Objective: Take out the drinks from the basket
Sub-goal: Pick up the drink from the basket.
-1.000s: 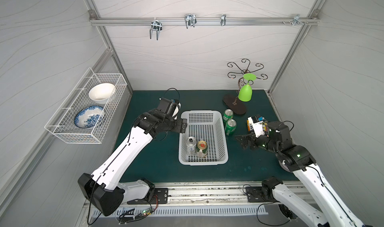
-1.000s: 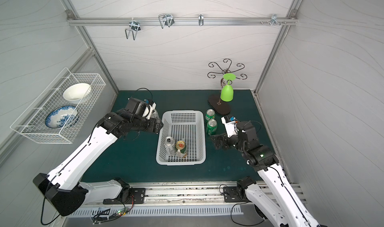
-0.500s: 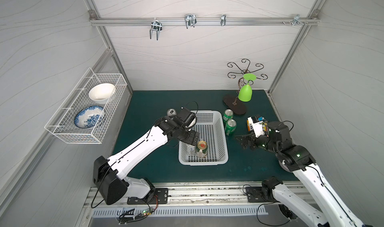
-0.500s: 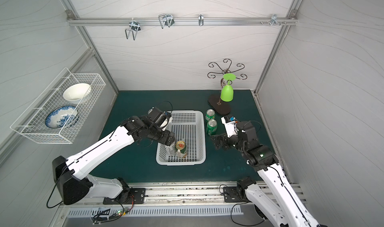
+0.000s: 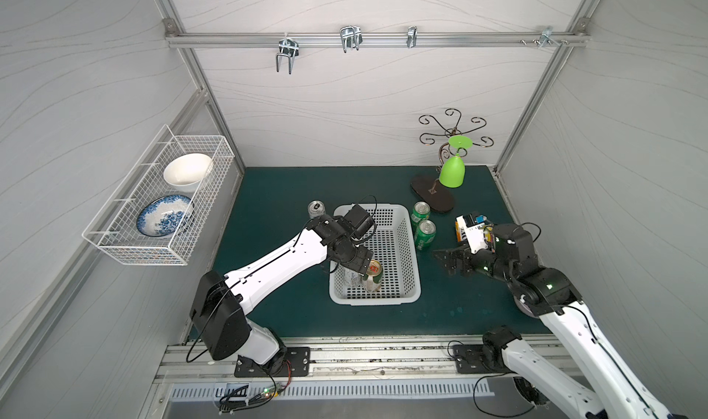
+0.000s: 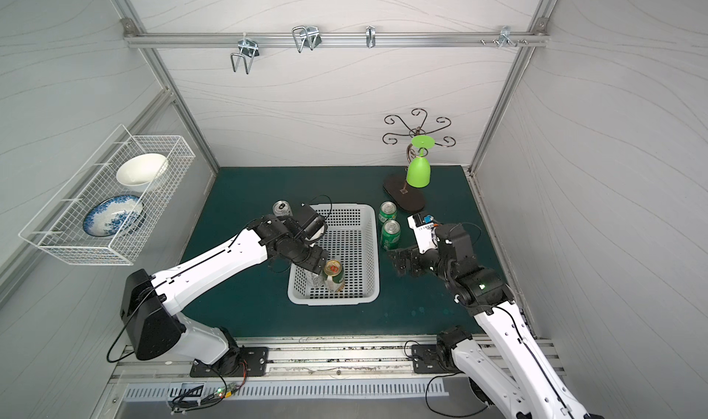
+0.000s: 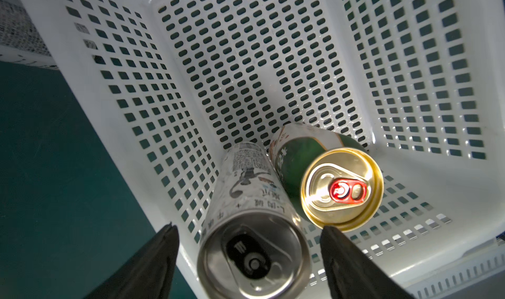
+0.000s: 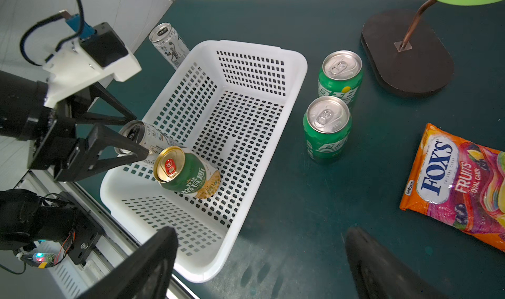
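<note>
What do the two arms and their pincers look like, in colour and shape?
The left arm and right arm have white links, black joints and thin black cables. The left pincer and right pincer each have two black, tapered fingers.

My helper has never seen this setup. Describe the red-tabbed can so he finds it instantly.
Find the white perforated basket on the green mat. Two cans sit side by side at its end nearest the base rail. Yours is the green-and-white can with the gold lid; the silver-white can beside it is silver-topped.
</note>
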{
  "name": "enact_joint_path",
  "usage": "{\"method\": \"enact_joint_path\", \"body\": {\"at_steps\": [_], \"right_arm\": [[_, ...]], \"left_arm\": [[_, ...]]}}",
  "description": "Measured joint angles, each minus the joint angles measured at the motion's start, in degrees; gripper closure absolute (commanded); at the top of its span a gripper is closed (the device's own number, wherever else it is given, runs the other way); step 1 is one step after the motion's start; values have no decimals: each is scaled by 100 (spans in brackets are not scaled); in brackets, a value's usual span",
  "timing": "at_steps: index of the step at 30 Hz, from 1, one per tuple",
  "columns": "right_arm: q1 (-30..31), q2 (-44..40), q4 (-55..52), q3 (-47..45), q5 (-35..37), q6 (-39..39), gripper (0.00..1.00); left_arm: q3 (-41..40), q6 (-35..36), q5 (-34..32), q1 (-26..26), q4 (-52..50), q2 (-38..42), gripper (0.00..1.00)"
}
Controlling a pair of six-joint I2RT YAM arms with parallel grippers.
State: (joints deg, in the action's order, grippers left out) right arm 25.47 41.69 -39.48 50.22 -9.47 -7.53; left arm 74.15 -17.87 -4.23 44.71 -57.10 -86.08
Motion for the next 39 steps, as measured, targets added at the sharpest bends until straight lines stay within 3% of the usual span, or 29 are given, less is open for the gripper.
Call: {"method": "enact_joint_path", "body": {"at_steps": [5, 13, 21, 30, 39], "right_arm": [[0, 15, 0, 0, 0, 0, 1], [0, 13, 0, 0, 0, 0, 1], [0, 9, 0, 0, 0, 0, 1], [0, -44, -2, 0, 15, 0, 1], [0, -59, -2, 0, 22, 0, 1]], "left_arm": [[0, -31, -9, 37, -2, -188, 28], [7, -42, -26, 59, -7, -254, 53], [125, -33, -76, 74, -195, -247, 57], [1333, 229, -479, -55, -1003, -101, 60], [2127, 527, -549, -1217, -1397, 761, 59]]}}
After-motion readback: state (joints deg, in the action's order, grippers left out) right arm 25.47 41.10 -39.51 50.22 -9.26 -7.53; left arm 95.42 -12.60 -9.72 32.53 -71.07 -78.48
